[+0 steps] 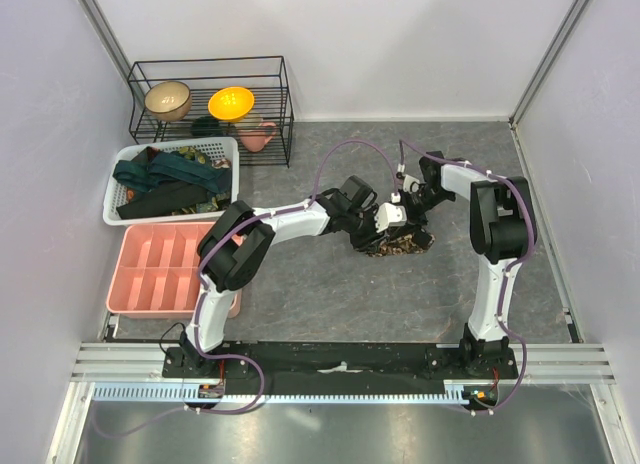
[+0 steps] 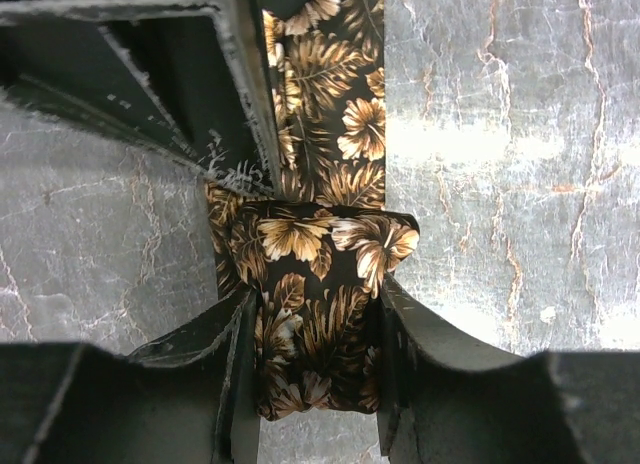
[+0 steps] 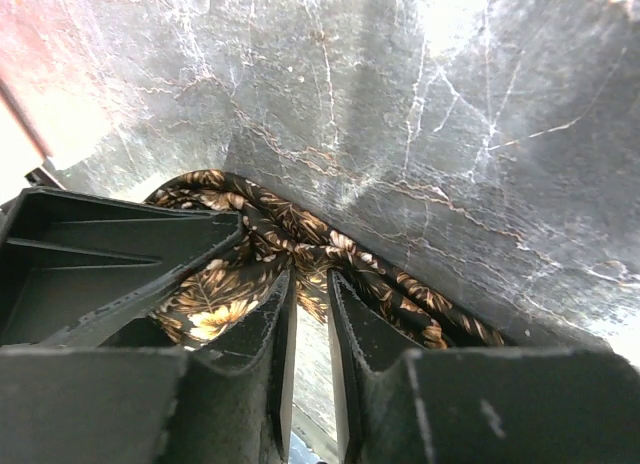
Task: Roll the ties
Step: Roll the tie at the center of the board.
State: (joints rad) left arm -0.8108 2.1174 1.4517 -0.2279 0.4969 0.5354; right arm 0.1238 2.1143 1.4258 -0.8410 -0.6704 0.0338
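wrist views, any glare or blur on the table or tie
left wrist: strong glare on the table right of the tie, leaf print sharp; right wrist: glare washes out the top and left edge, tie in shadow; top external: even light on the table

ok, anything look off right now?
Only the leaf-print tie: by the right gripper it lies bunched in loose folds, not flat, so the roll in the left gripper may wind unevenly. Nothing looks spilled or damaged.
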